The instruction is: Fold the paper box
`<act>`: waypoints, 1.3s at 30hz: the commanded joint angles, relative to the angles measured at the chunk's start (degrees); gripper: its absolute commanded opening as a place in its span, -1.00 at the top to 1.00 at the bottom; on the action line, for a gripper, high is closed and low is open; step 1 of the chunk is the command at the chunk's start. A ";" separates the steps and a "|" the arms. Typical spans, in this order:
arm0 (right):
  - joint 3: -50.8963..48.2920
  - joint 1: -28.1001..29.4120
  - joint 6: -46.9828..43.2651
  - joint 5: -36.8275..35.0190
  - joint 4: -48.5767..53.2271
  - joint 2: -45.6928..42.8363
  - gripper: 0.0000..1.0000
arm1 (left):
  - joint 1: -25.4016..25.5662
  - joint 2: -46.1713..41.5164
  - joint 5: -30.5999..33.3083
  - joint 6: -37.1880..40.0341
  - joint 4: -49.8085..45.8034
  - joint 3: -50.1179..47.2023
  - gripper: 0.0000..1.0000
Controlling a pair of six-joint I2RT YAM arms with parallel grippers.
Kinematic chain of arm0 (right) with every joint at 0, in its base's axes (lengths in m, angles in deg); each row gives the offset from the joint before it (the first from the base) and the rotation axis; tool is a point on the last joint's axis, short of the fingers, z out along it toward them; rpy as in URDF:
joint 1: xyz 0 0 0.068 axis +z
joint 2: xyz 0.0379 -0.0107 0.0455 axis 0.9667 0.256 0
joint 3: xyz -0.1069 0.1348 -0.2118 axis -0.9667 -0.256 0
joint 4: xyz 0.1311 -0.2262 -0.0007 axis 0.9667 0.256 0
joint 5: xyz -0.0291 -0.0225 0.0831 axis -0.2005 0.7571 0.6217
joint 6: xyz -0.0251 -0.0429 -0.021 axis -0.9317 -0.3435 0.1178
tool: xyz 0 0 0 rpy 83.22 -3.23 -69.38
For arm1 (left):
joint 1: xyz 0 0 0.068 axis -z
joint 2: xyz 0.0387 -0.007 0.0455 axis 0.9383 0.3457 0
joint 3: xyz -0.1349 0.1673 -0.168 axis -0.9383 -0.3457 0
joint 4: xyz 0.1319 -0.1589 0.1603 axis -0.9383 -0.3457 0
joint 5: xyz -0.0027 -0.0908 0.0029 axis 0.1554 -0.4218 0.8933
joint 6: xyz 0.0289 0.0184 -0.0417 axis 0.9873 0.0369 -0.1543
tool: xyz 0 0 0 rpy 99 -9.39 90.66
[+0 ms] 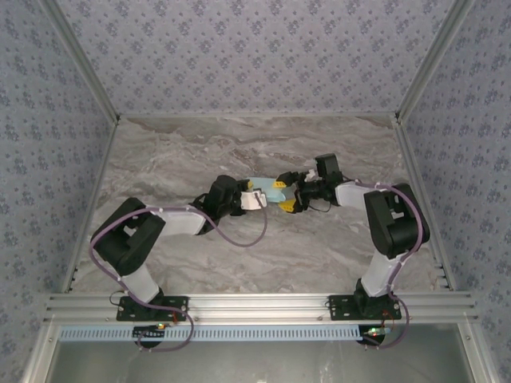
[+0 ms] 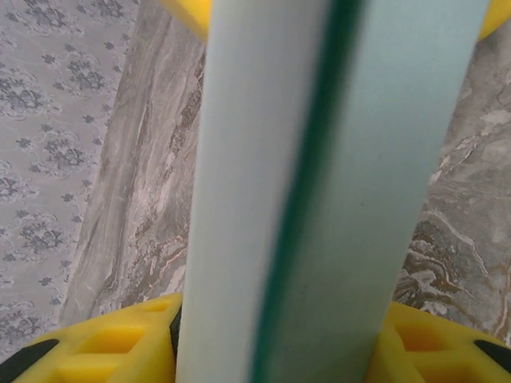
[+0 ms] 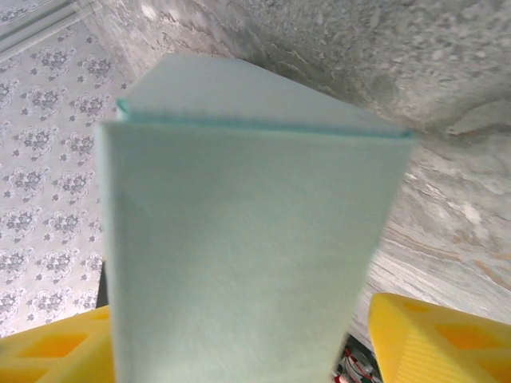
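Observation:
The paper box (image 1: pixel 264 188) is a pale light-blue folded card held above the middle of the marble table (image 1: pixel 239 152), between my two grippers. My left gripper (image 1: pixel 255 199) comes at it from the left. In the left wrist view the box (image 2: pixel 319 199) fills the space between the yellow fingers (image 2: pixel 104 347), which press against its sides. My right gripper (image 1: pixel 287 198) meets it from the right. In the right wrist view the box (image 3: pixel 247 239) stands between the yellow fingers (image 3: pixel 439 335), with a clear gap to the right one.
Patterned walls (image 1: pixel 239 48) close in the table at the back and both sides. An aluminium rail (image 1: pixel 255 303) carrying both arm bases runs along the near edge. Bare marble lies all around the grippers.

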 commanded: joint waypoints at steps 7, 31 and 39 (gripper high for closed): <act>2.59 -5.17 -18.38 -5.84 22.56 -8.82 -0.67 | -0.90 -7.44 -1.68 -2.59 -30.40 10.14 -0.01; 10.83 -5.47 -50.95 -21.60 30.31 -11.63 -0.69 | -9.53 0.84 -16.37 -1.70 -56.38 29.04 -0.15; 14.24 -3.75 -54.62 -21.22 32.95 -9.76 -0.69 | -10.17 3.80 -20.11 -1.53 -55.79 31.79 -0.24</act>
